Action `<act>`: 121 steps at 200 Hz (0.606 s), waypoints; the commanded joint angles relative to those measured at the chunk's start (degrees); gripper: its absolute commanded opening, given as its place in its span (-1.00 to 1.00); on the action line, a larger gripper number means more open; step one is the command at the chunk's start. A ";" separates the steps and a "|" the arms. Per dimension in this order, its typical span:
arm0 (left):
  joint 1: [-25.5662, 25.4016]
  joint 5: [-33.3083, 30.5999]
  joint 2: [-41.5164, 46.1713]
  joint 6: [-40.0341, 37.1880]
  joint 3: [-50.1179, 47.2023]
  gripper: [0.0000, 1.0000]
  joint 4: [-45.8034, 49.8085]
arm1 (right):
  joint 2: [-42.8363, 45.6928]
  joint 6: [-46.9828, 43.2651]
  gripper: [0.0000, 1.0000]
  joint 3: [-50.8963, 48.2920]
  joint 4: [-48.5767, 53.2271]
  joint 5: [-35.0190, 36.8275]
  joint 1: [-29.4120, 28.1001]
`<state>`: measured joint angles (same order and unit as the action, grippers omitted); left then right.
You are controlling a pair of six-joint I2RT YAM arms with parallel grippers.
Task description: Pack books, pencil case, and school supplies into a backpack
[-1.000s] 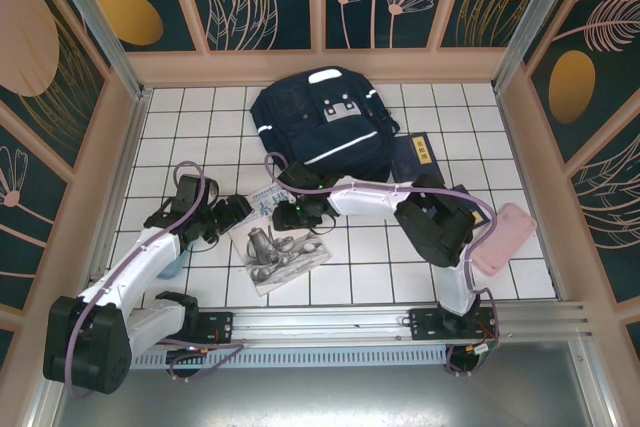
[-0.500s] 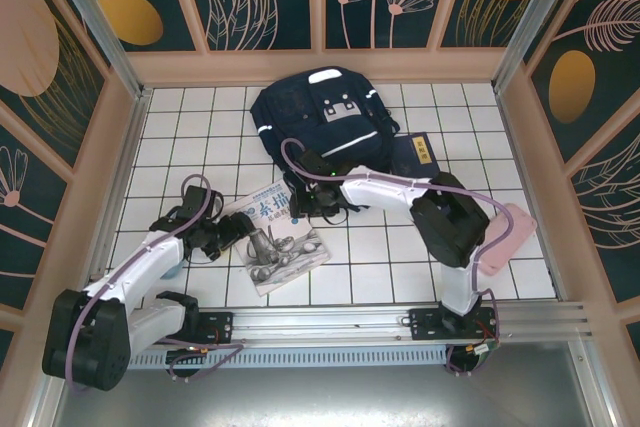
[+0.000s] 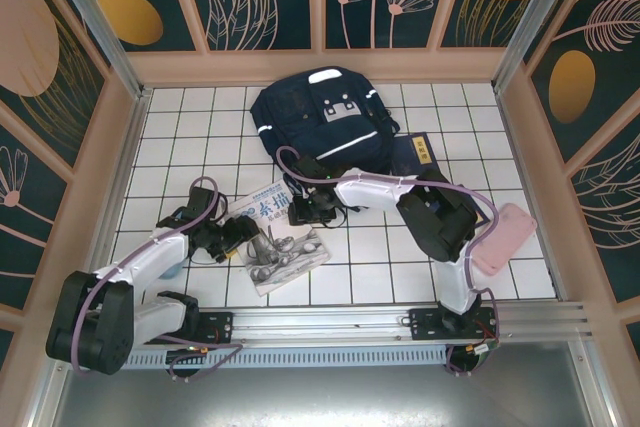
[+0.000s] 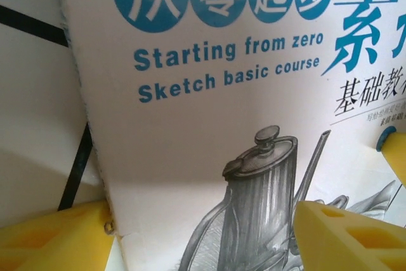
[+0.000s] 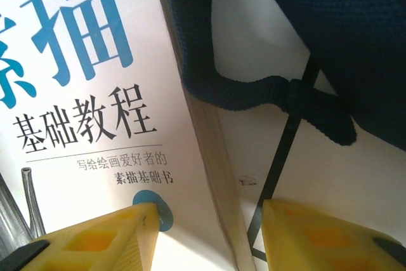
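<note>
Nothing looks packed yet: your white-and-blue book (image 3: 282, 239) lies centre frame on the bench (image 3: 180, 137), below the backpack (image 3: 320, 122), and a navy book (image 3: 415, 155) waits at its right. Your left claw (image 4: 203, 233) and right claw (image 5: 209, 233) both stand apart, straddling the white-and-blue book's edges.

Left hand (image 3: 243, 237) is creeping right and toward the near side, coming onto the left edge of the sketch course book (image 3: 285, 247), with its forearm swinging in behind. Right hand (image 3: 318, 209) is nearly still at the book's far right edge, beside the backpack (image 3: 320, 127) strap. The right elbow is shifting slightly.
</note>
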<state>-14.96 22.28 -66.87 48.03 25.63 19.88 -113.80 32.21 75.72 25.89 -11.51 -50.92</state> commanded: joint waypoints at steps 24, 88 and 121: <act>-0.82 12.78 2.74 0.81 0.62 0.42 -11.23 | -1.88 0.48 -0.06 -1.02 -2.95 -5.22 -0.34; -0.84 17.29 8.26 5.67 2.17 0.34 -13.33 | -2.21 1.63 -0.06 -2.46 -5.77 -7.99 0.12; -0.81 15.91 6.19 4.88 1.71 0.27 -12.47 | -2.36 1.72 -0.06 -2.69 -6.11 -8.01 0.42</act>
<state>-15.31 34.24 -59.46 52.84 25.54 12.88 -114.06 32.91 74.81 24.03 -15.18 -49.32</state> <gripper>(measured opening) 0.654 0.472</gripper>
